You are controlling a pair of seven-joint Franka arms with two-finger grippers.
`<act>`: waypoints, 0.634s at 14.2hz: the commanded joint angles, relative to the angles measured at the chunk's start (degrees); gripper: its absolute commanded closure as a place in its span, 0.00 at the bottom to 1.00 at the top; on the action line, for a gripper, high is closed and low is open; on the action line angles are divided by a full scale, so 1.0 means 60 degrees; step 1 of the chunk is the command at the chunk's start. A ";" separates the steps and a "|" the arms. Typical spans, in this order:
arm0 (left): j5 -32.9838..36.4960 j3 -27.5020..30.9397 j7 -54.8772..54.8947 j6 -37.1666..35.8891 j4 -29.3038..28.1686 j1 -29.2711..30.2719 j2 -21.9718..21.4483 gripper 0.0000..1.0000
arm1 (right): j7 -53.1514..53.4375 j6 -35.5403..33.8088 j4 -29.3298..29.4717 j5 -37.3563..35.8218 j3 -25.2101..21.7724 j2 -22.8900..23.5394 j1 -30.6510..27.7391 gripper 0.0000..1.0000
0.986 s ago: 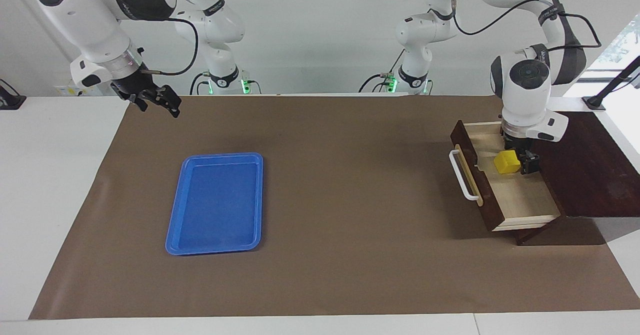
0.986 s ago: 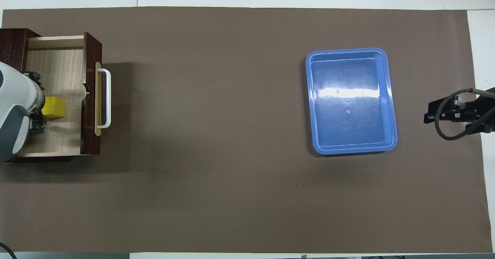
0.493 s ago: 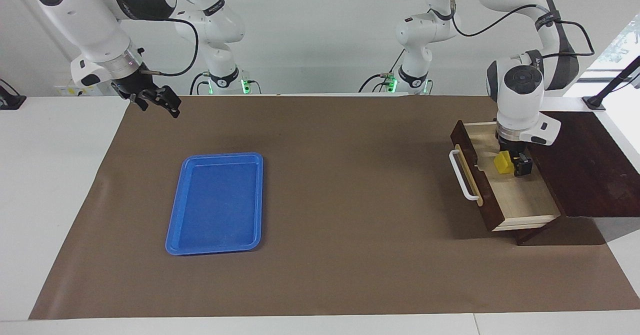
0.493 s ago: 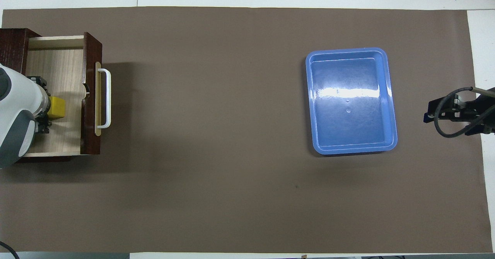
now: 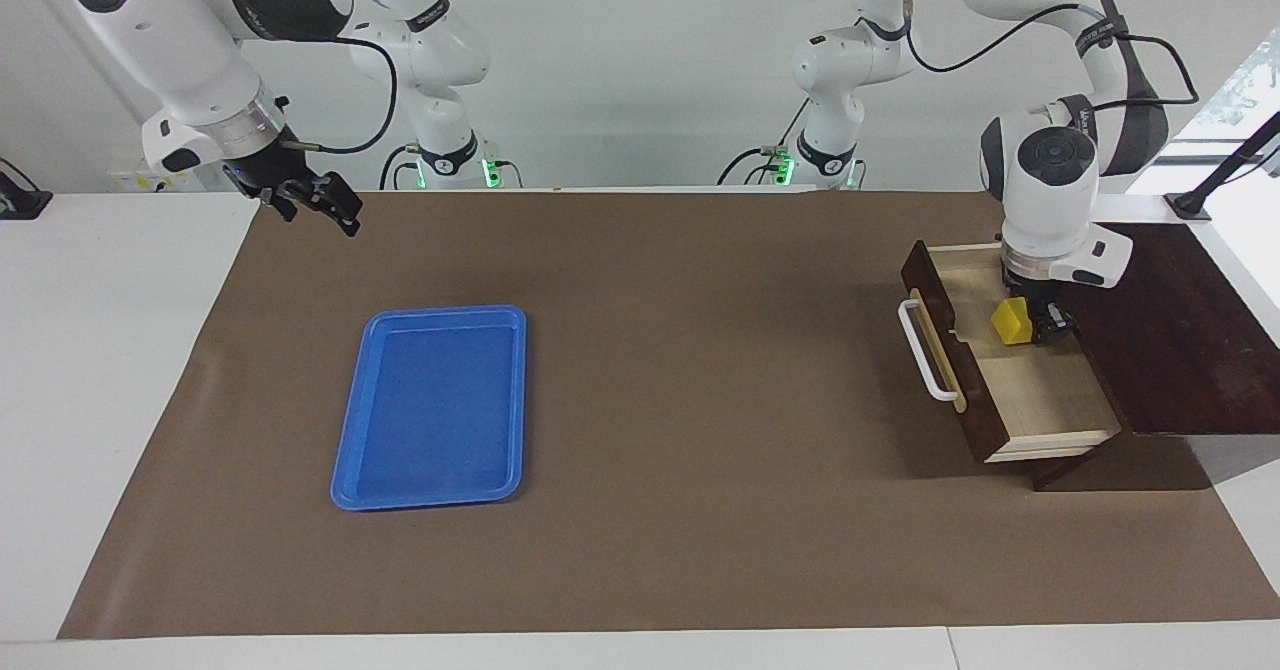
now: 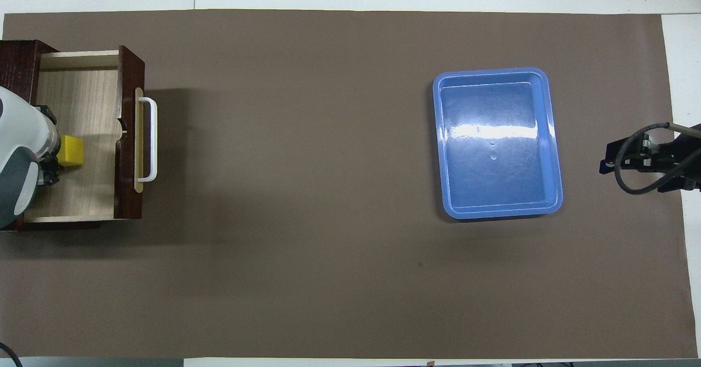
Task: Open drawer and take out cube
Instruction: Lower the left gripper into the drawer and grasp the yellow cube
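The dark wooden drawer (image 5: 948,382) (image 6: 129,137) stands pulled out of its box at the left arm's end of the table, white handle facing the table's middle. Inside it, the small yellow cube (image 5: 1011,322) (image 6: 72,151) sits tilted over the pale floor. My left gripper (image 5: 1032,325) (image 6: 53,159) reaches down at a slant into the drawer and is shut on the cube, its wrist hiding part of the grip from above. My right gripper (image 5: 312,206) (image 6: 607,164) waits open in the air over the right arm's end of the brown mat.
A flat blue tray (image 5: 430,405) (image 6: 495,142) lies on the brown mat toward the right arm's end. The dark box (image 5: 1180,330) holding the drawer sits at the table's edge. The mat between tray and drawer is bare.
My left gripper has closed its fingers on the cube inside the drawer, and the cube now sits tilted between them. The right arm has not moved.
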 commanded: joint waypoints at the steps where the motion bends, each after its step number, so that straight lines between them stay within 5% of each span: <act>1: -0.0832 0.0014 0.0582 -0.2310 0.2308 -0.0781 0.0731 1.00 | 0.0325 0.0197 -0.0274 0.0281 0.0014 -0.0218 -0.0022 0.00; 4: -0.2386 -0.0001 0.0556 -0.3925 0.3619 -0.1456 0.0676 1.00 | 0.1538 0.0211 -0.0288 0.0881 0.0014 -0.0130 0.0007 0.00; 9: -0.2874 -0.0045 -0.1635 -0.4501 0.3679 -0.3856 0.0382 1.00 | 0.5270 0.0766 -0.0274 0.2564 0.0014 0.0718 0.0767 0.00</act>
